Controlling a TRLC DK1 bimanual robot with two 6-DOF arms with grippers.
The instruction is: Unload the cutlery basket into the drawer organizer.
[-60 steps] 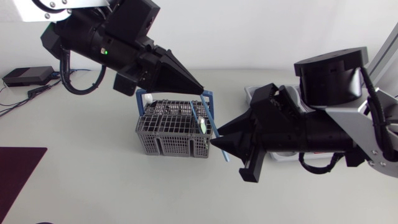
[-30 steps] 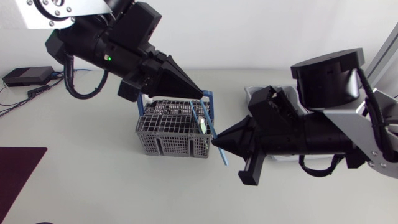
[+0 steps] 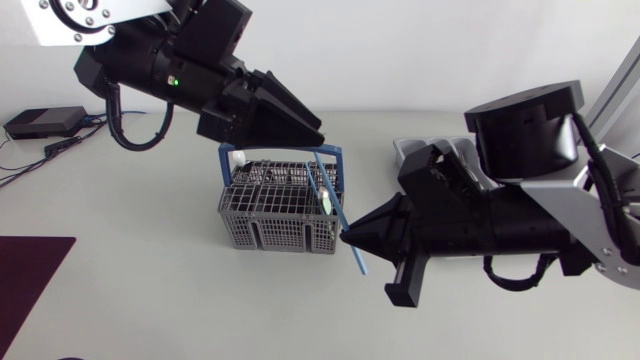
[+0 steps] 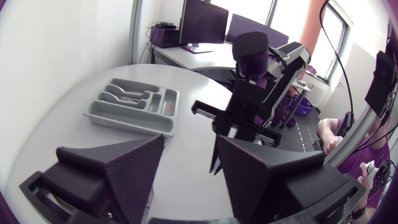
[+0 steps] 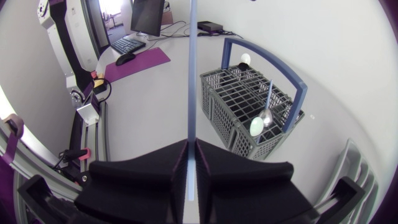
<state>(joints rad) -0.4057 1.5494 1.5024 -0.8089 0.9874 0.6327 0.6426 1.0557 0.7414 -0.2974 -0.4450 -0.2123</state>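
My right gripper (image 3: 345,233) pinches a long thin light-blue plastic stick (image 5: 191,74); the grey mesh basket (image 3: 262,228) sits just ahead. My left gripper (image 4: 190,142) is partly open and empty. Next, I think: carry the stick to the grey plastic tray (image 4: 127,118).

drawer organizer (image 3: 408,150), right of cutlery basket (image 3: 270,228), mostly hidden behind right arm (image 3: 520,225); basket contents too small to identify.

Basket (image 3: 278,212) mid-table, organizer (image 4: 127,122) to its right, utensil (image 5: 191,74) in right claw (image 3: 346,232) beside basket.
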